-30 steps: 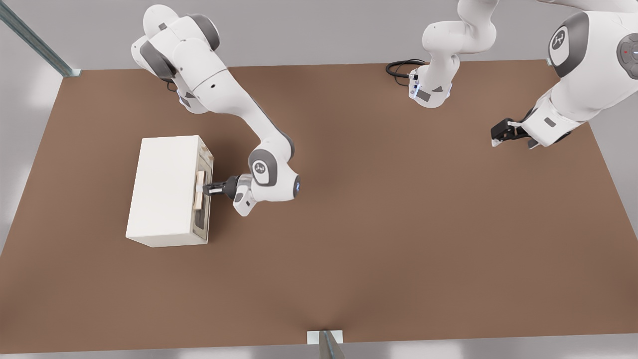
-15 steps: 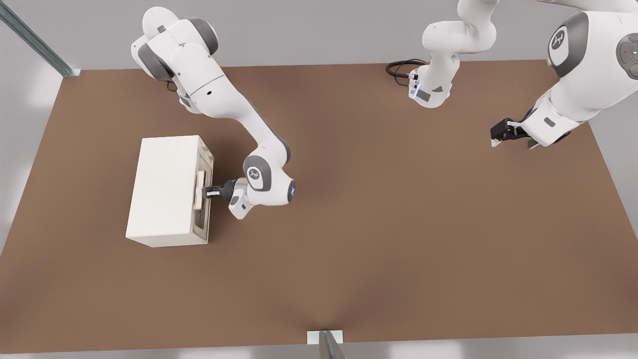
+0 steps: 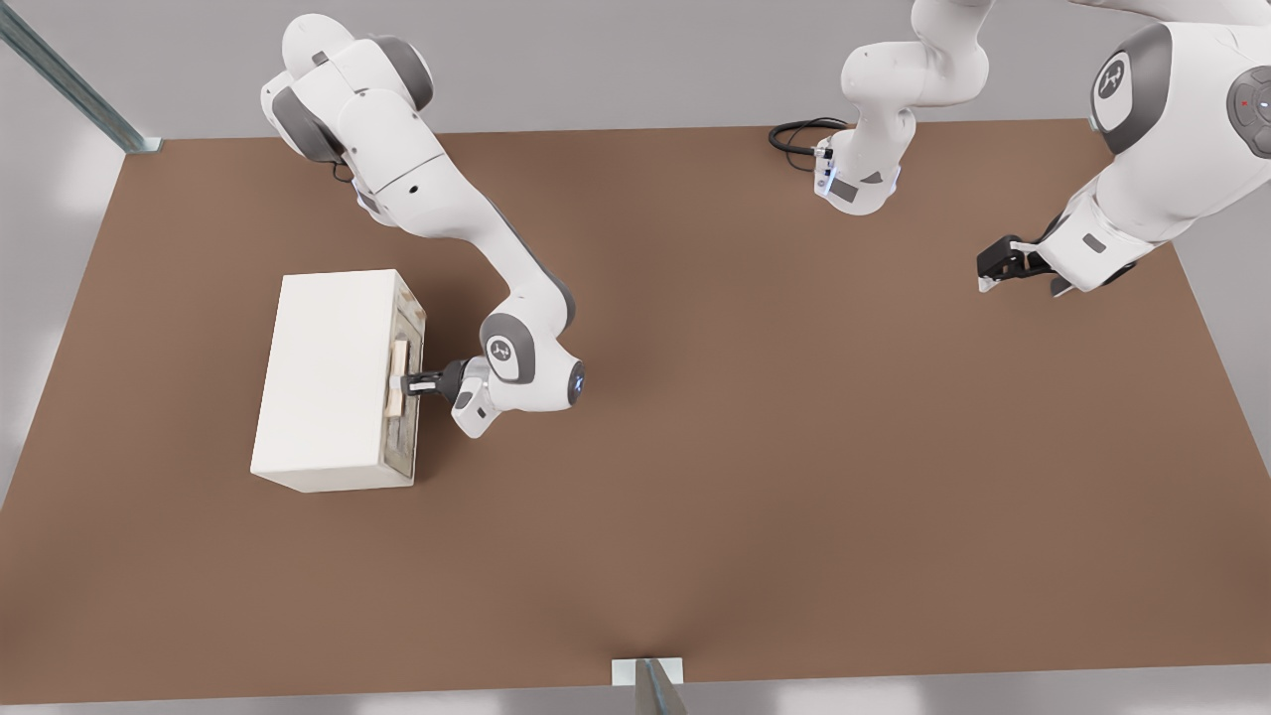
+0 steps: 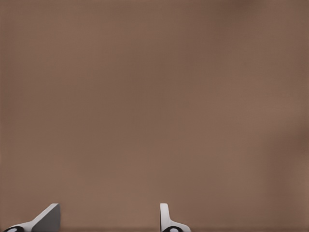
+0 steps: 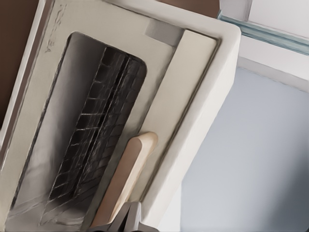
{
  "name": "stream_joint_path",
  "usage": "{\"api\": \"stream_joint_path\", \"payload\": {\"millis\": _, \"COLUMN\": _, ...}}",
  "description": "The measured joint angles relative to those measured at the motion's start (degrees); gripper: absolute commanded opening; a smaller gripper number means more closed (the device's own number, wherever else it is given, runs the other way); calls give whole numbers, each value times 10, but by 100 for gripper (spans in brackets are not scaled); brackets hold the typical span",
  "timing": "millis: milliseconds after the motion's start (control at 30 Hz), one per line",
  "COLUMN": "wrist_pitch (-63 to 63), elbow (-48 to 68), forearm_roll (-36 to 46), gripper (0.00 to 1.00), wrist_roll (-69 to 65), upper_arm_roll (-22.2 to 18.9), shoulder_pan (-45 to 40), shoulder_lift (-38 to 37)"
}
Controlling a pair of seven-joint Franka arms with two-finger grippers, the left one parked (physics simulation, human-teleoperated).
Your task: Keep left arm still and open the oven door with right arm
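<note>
A cream-white oven [image 3: 328, 382] sits on a brown table [image 3: 755, 447], toward the front view's left. Its door [image 3: 405, 382] (a windowed panel with a pale beige bar handle [image 3: 398, 380]) faces the front view's right and looks closed or nearly so. The right arm [image 3: 467, 238] reaches down to it, and its gripper [image 3: 409, 381] is at the handle, fingers drawn narrow, apparently pinching the bar. In the right wrist view, the handle [image 5: 126, 181] runs beside the dark window [image 5: 91, 145].
</note>
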Motion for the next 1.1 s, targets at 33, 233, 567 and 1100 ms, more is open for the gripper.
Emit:
{"api": "stream_joint_path", "payload": {"millis": 33, "wrist_pitch": 0, "elbow": 0, "forearm_roll": 1, "gripper": 21, "wrist_roll": 1, "upper_arm_roll": 0, "shoulder_pan": 0, "shoulder_lift": 0}}
{"api": "stream_joint_path", "payload": {"millis": 233, "wrist_pitch": 2, "elbow": 6, "forearm_roll": 8, "gripper": 21, "wrist_roll": 7, "upper_arm_roll": 3, "shoulder_pan": 5, "shoulder_lift": -1}}
{"api": "stream_joint_path", "payload": {"millis": 567, "wrist_pitch": -17, "elbow": 249, "forearm_roll": 286, "gripper": 100, "wrist_roll": -38, "upper_arm_roll": 2, "shoulder_pan": -219, "shoulder_lift": -46}}
{"api": "stream_joint_path", "payload": {"millis": 1100, "wrist_pitch": 29, "elbow": 53, "forearm_roll": 484, "gripper": 100, "wrist_roll": -162, "upper_arm_roll": -6, "shoulder_pan": -314, "shoulder_lift": -333}}
